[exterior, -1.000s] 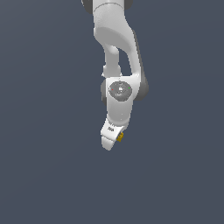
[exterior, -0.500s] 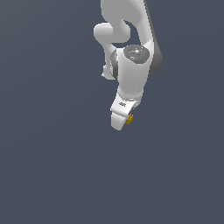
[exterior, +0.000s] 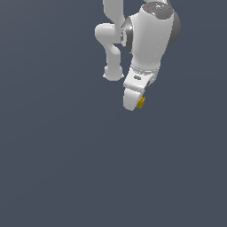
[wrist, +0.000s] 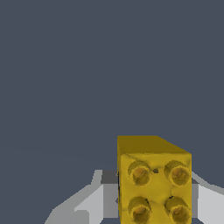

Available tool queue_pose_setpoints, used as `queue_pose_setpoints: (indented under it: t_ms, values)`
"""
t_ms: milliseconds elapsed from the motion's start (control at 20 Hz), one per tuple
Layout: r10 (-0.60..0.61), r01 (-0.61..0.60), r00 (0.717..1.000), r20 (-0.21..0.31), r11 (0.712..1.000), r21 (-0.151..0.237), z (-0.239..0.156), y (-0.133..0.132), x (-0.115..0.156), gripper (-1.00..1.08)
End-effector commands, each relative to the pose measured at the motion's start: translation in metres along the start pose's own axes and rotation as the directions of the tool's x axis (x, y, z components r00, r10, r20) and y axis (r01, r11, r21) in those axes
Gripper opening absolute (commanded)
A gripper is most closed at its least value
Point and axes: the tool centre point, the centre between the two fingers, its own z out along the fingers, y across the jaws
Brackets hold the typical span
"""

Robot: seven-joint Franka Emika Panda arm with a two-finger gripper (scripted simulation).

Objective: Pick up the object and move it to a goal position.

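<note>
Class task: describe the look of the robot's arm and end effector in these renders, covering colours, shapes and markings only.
The arm is glossy white with rounded, bulbous links and dark grey joint bands. A small dark marking sits on the tapered white end effector. The fingers look pale grey and angular. No cables show.

Def a sim render, not a real room imo. Background (exterior: 53,168) is just flat slate-grey w/ no walls or furniture, and the white arm (exterior: 148,40) looks smooth, plasticky, CG-shaded. Wrist view's got the same blank grey.
</note>
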Motion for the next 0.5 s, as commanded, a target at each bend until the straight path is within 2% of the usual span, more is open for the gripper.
queue_pose_setpoints:
  t_ms: [0, 450]
  values:
    - [0.001, -0.001, 1.000, 0.000, 1.000, 0.001, -0.014, -0.009, 0.002, -1.00]
    - [0.001, -0.001, 1.000, -0.002, 1.000, 0.001, -0.037, -0.021, 0.006, -1.00]
